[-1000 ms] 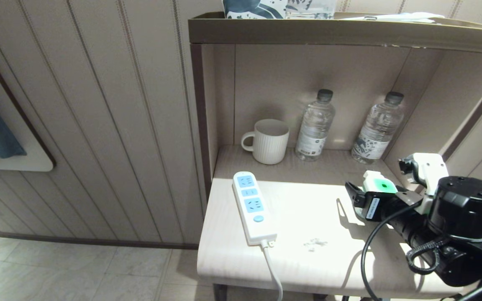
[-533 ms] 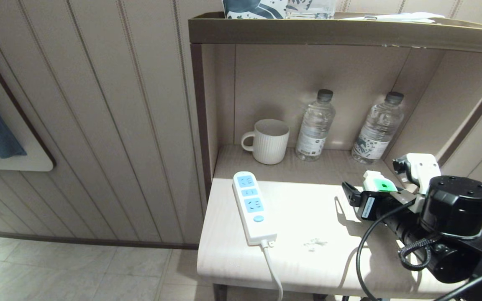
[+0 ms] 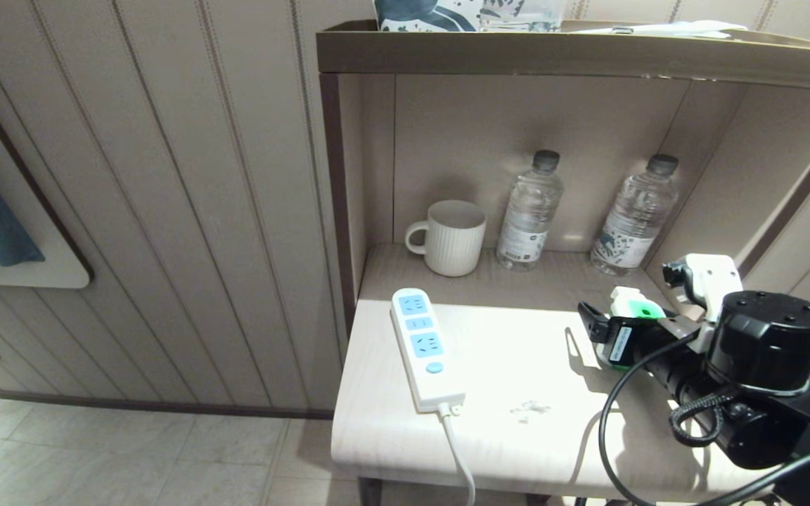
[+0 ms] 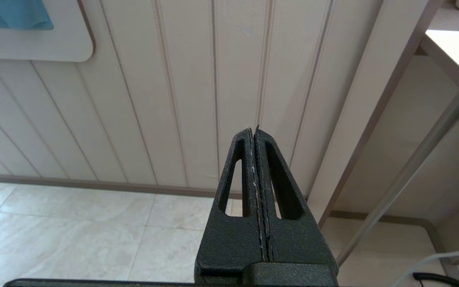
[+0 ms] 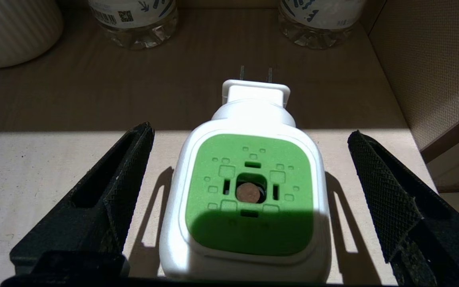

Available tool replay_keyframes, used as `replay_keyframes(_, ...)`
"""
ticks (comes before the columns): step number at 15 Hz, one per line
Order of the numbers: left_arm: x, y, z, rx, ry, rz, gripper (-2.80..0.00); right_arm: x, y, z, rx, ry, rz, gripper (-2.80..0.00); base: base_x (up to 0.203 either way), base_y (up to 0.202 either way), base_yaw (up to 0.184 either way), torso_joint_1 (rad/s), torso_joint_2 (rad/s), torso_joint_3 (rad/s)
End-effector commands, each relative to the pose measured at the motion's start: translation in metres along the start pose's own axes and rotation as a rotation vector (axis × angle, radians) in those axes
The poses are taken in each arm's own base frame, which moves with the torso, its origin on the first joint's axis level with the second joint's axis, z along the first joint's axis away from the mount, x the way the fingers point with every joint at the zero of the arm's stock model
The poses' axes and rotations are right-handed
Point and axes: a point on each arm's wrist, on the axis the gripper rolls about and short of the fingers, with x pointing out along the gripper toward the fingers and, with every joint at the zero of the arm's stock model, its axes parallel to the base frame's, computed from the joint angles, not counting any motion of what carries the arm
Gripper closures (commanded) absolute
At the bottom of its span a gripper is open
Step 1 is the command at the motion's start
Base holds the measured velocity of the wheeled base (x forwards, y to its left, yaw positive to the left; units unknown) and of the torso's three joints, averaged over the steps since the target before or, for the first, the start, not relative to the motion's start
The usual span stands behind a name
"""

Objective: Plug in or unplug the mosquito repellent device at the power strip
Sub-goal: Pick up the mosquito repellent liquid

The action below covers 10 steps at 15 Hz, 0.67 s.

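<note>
A: Where does the mosquito repellent device stand?

B: Upright on the table, far right, unplugged, its two prongs pointing toward the back of the niche. The right gripper brackets it with fingers wide apart, neither touching the white shell.

A: What could go wrong?

B: I'd judge the smooth rounded head could slip or twist once the fingers close, leaving the prongs skewed for the socket. A finger catching one side first might also tip the device over.

A: And the power strip?

B: Well apart at the table's left side, all three blue sockets free, cord hanging off the near edge. It lies loose, so a push on the prongs could shove it along.

A: The other arm?

B: The left gripper hangs beside the table with fingers pressed together.

A: Any writing?

B: The water bottles carry labels with a barcode and a square code, but no legible words. The mug is plain.
</note>
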Motion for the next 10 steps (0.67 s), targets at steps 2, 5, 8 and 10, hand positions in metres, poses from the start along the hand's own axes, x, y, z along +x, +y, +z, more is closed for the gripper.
replay_keyframes(2,0.0000,0.0000,0.0000,-0.001,-0.001,-0.001,0.00,0.0007,0.0005,0.0001,0.002,-0.004,-0.001,-2.80,0.000,0.000,0.000,0.000,0.00,0.000)
replay_keyframes(5,0.0000,0.0000,0.0000,0.000,-0.001,-0.001,0.00,0.0027,0.0006,-0.0033,-0.011,0.009,-0.006,-2.80,0.000,0.000,0.000,0.000,0.00,0.000)
replay_keyframes(8,0.0000,0.0000,0.0000,0.000,-0.001,0.000,0.00,0.0032,0.0012,-0.0042,-0.013,0.011,-0.005,0.00,0.000,0.000,0.000,0.000,0.00,0.000)
replay_keyframes(10,0.0000,0.0000,0.0000,0.000,-0.001,0.000,0.00,0.0031,0.0015,-0.0041,-0.013,0.010,-0.003,0.00,0.000,0.000,0.000,0.000,0.00,0.000)
